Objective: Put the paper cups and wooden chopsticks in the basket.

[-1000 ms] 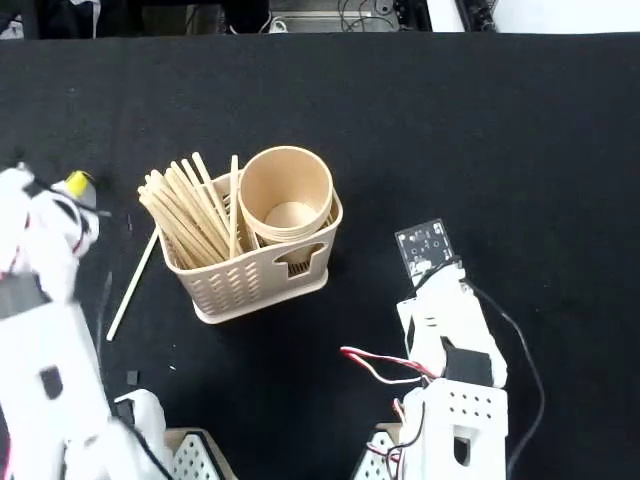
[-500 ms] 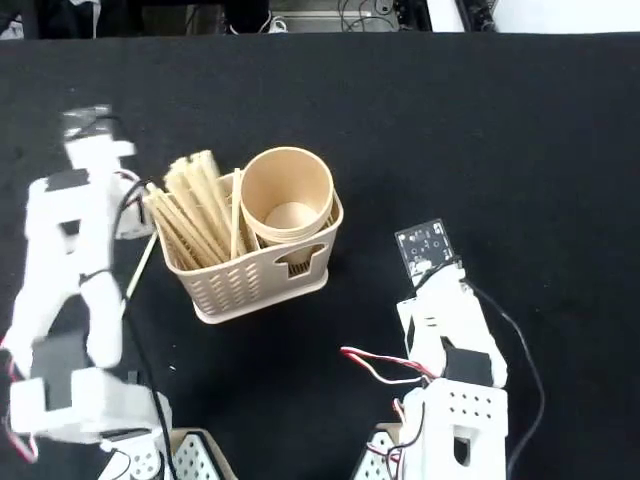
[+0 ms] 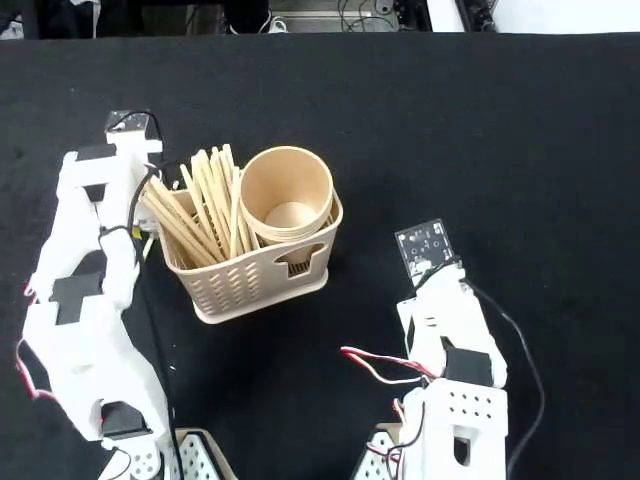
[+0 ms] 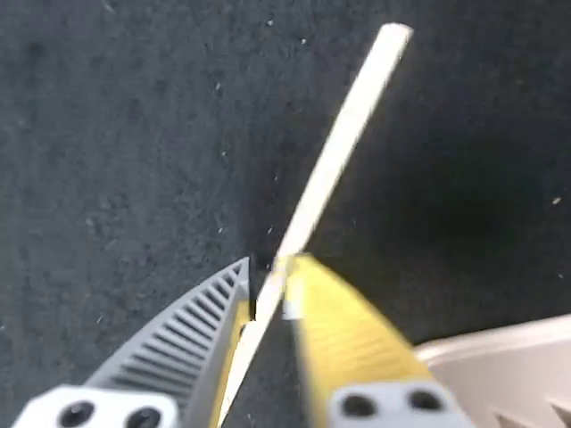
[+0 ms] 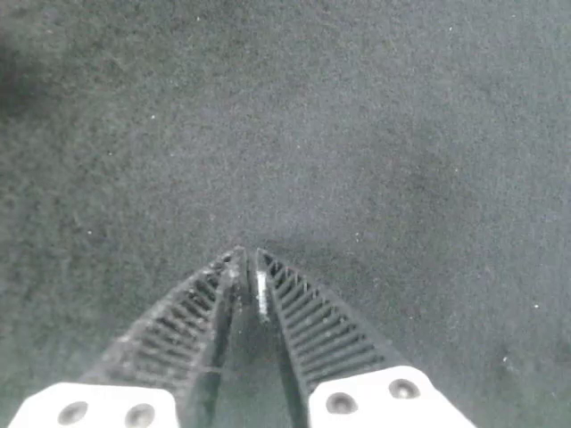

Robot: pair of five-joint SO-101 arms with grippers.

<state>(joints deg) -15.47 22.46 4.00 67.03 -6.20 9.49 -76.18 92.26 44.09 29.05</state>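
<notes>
Blurred chopstick (image 4: 343,134), one end cut off; basket corner (image 4: 504,357) cropped.

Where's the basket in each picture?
High view: basket left of centre, holding chopsticks and paper cups.
Left wrist view: its pale corner beside the left gripper, open over a chopstick.
Right wrist view: right gripper, shut, over black tablecloth.
Shared landmark: that black tablecloth, in all three.
</notes>
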